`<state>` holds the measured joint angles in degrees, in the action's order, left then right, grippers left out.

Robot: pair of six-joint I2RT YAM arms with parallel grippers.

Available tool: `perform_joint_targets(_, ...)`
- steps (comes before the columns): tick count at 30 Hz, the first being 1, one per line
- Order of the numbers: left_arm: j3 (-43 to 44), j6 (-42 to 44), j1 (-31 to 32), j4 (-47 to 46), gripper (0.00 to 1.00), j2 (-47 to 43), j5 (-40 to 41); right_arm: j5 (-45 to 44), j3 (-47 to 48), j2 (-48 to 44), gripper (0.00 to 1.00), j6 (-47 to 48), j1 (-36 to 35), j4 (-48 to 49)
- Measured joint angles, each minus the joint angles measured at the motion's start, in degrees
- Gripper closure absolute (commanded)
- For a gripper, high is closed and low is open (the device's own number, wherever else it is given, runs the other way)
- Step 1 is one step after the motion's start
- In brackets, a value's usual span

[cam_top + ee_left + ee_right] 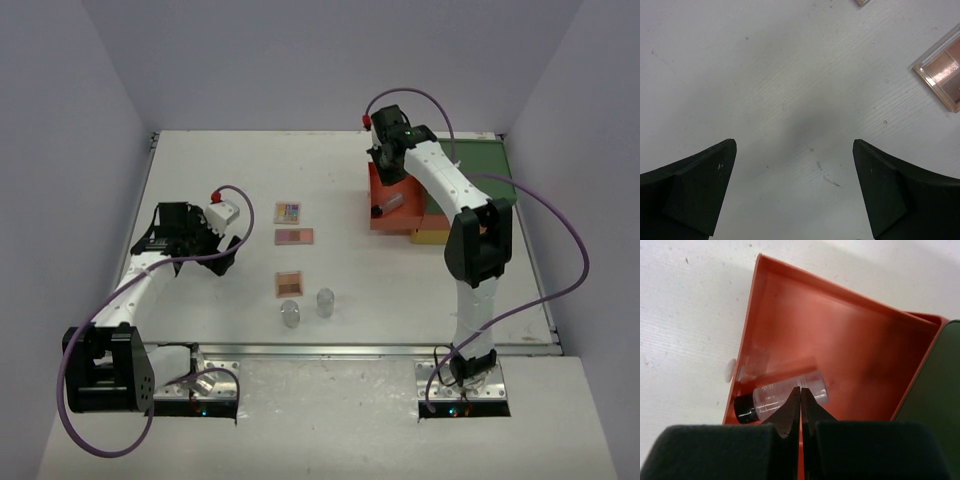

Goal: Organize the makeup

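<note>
The right tool (386, 168), seen from the top camera, hangs over the orange drawer (402, 222), which is pulled out of the green-topped box (485, 175). Just under it a bottle (388, 204) lies on its side in that drawer. The left tool (226, 250) is well apart from all this, across the table (200, 160). To its right, between the two tools, lie the multicoloured palette (288, 212), the pink palette (294, 236) and the brown palette (288, 283). The first clear jar (290, 314) and the second clear jar (325, 302) stand just nearer the bases.

In the left wrist view, the left tool (794, 143) is spread wide with only bare table between its fingers. One of the palettes (941, 75) sits ahead and off to the right, outside its reach for now.

In the right wrist view, the right tool (801, 394) is pressed shut, tip against tip, with nothing between. Just beyond the tips the clear bottle (790, 391), black cap to the left, rests in the drawer's near left corner. Whether the tips touch it I cannot tell.

By my reading, one item is put away. The three palettes and both jars are left to sort, so the task looks to be in its early part.
</note>
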<state>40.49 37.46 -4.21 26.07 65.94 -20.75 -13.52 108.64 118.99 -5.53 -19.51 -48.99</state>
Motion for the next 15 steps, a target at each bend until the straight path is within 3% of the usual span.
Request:
perform_joint_targets(11, 0.3, 0.2, 0.0, 0.8, 0.0, 0.1, -0.8, -0.6, 0.0, -2.4, 0.89, 1.2, 0.0, 2.2)
perform_joint_targets(15, 1.3, 0.2, 0.0, 1.3, 0.0, 0.6, -1.0, 1.3, 0.0, -4.0, 0.76, 1.3, 0.0, 2.1)
